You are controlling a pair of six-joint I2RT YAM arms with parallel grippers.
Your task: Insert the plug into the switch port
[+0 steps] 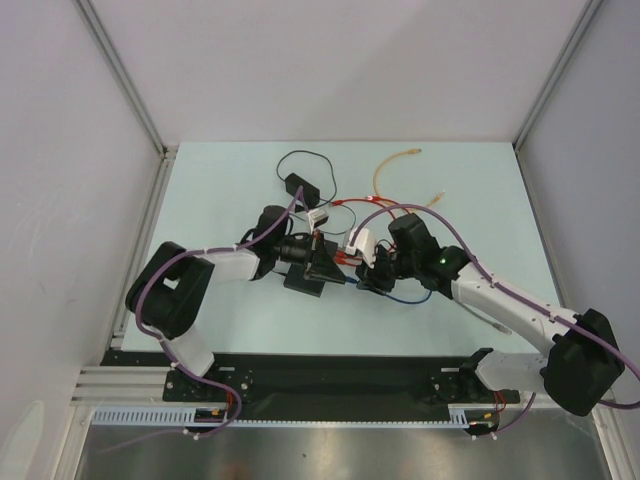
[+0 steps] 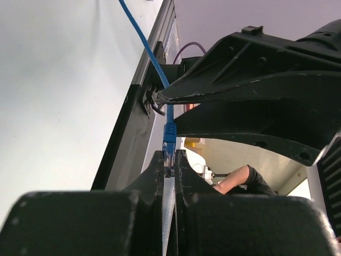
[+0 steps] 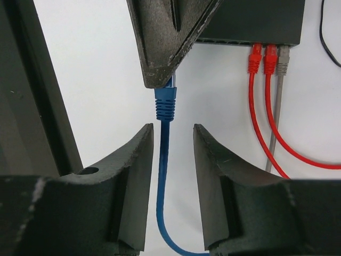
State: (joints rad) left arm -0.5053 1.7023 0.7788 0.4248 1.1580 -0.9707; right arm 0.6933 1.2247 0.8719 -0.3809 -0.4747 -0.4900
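White walls (image 1: 300, 60) are enclosing the pale table (image 1: 220, 185). Left gripper (image 2: 169, 160) is pinching the blue plug (image 2: 169, 141); both wrist views are showing right gripper (image 3: 173, 141) spread around the cable (image 3: 162, 176).

In the right wrist view, two red cables (image 3: 256, 58) and one grey cable (image 3: 278, 101) run into the one black box (image 3: 250, 21) at the top right, and one blue cable (image 3: 162, 170) with one blue plug (image 3: 165, 101) sits at centre. The top view adds one yellow cable (image 1: 384, 170) and one black power adapter (image 1: 297, 184) in the upper middle, plus two robot arms (image 1: 230, 262).
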